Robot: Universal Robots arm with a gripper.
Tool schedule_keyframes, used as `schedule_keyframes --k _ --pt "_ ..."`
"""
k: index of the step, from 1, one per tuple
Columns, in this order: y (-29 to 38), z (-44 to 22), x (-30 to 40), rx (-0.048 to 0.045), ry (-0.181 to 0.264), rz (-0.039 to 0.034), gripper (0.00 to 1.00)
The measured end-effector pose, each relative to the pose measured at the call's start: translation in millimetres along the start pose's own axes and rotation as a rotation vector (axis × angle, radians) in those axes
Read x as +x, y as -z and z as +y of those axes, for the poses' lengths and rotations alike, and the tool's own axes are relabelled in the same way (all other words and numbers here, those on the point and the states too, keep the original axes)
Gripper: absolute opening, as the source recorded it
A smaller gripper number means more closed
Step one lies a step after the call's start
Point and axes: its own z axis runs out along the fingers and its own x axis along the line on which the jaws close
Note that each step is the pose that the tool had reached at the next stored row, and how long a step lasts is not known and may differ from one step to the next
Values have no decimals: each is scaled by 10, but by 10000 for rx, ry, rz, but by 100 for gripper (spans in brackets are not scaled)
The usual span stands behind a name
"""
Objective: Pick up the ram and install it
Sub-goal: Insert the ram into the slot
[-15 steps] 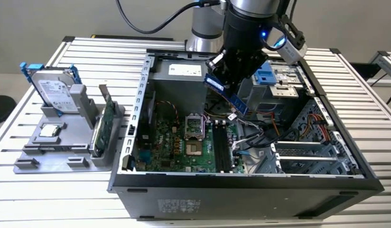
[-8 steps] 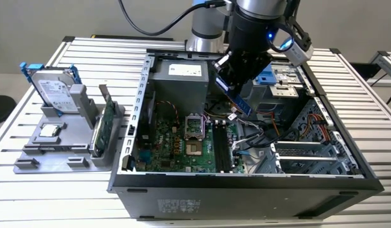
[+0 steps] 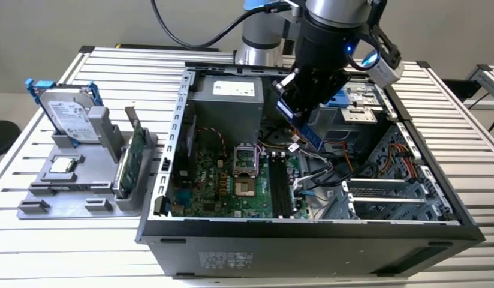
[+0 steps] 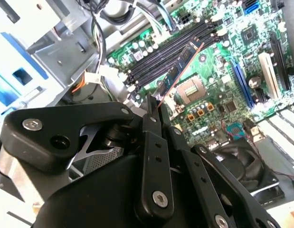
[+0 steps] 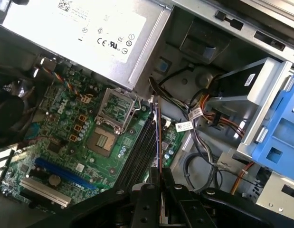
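Note:
My gripper (image 3: 296,105) hangs over the open computer case (image 3: 311,231), shut on the ram (image 3: 309,133). The ram is a thin dark-blue stick pointing down toward the motherboard (image 3: 223,186). In the second wrist view the ram (image 4: 181,71) runs edge-on from the fingertips (image 4: 151,108) out over the black memory slots (image 4: 165,53). In the first wrist view the ram (image 5: 157,135) lines up roughly along the memory slots (image 5: 139,152), above them and not seated. The slots (image 3: 277,187) lie just right of the processor socket (image 3: 244,162) in the exterior view.
A grey holder (image 3: 47,192) at the exterior view's left carries a silver hard drive (image 3: 71,114) and an upright green card (image 3: 132,161). Inside the case are the power supply (image 3: 231,96), a blue drive cage (image 3: 355,99) and loose cables (image 3: 319,174) beside the slots.

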Motion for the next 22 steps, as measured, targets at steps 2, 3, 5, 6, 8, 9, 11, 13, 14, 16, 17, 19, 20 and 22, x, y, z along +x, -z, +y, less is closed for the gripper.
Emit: schedule_keyframes --k 2,3,5,6,8,9,11,13,14,16,17,19,20,22 --pt "-1 -9 4 -1 -127 0 0" --pt "-2 -12 5 -2 -213 0 0" --pt "-5 -17 7 -5 -382 -1 0" --pt "-6 -19 8 -5 -464 0 0" --pt "-8 -24 11 -7 -621 0 0" --pt "-10 -27 12 -8 -700 -1 0" --pt "-13 -32 14 -10 -854 0 0" --pt "-16 -36 16 -12 -1003 0 0" --pt "-18 -39 16 -13 -1074 -1 0" --pt "-21 -42 17 -14 -1204 0 0" --pt "-24 -44 17 -16 -1269 -1 0" --pt "-27 -47 18 -17 -1398 -1 0" --pt "-29 -48 18 -18 -1464 0 0" --pt "-31 -51 18 -17 -1587 1 0"
